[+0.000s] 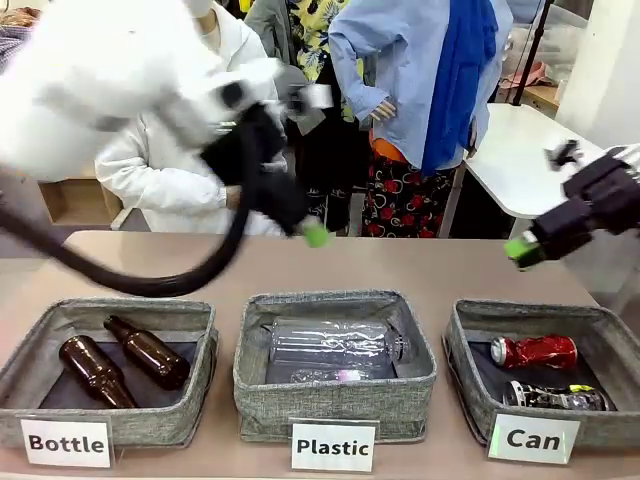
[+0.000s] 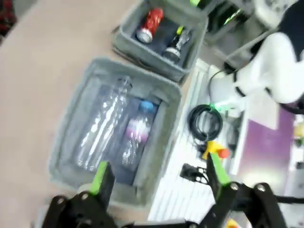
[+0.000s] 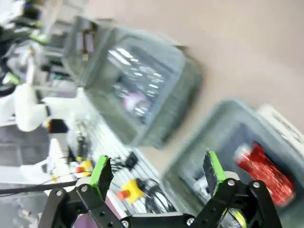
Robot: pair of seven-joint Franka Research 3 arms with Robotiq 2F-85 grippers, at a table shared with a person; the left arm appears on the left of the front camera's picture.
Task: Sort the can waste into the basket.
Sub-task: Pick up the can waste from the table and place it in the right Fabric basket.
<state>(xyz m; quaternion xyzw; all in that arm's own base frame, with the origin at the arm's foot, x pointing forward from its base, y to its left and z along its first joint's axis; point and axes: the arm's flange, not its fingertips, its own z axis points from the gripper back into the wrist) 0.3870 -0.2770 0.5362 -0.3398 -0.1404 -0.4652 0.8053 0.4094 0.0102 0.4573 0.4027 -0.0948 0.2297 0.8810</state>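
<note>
From the front, you see three grey woven-fabric bins in a row on the tan desk [image 1: 330, 265], each rectangular with a dark lining and a white sign. The basket [image 1: 470, 372] signed "Can" sits at the picture's right and holds both pieces of can waste: the crushed shiny red can [image 1: 535, 351] lying on its side toward the back, and the black can [image 1: 556, 397] with a coloured label lying in front of it. The middle bin [image 1: 335, 412] holds clear plastic bottles [image 1: 335, 342]; the "Bottle" bin [image 1: 110, 425] holds two brown glass bottles [image 1: 122, 362]. Your left end effector [image 1: 312, 232] hangs above the desk behind the middle bin, its arm heavily blurred; only one green pad is clear. Your right end effector [image 1: 522, 250] hovers high above the basket, angled down to the left, partly cut off by the picture's edge. A person in a white coat [image 1: 170, 180] stands at the far side.

In the left wrist view, your left end effector [image 2: 159, 178] has its jaws spread wide with nothing between them, above the plastic bottles [image 2: 118, 128]; the red can [image 2: 149, 24] and black can [image 2: 175, 43] lie in the basket [image 2: 142, 52] beyond.

The right wrist view is motion-blurred. Your right end effector [image 3: 159, 173] is likewise wide open and holds nothing, with the red can [image 3: 263, 171] in the basket [image 3: 213, 137] just past one finger.
</note>
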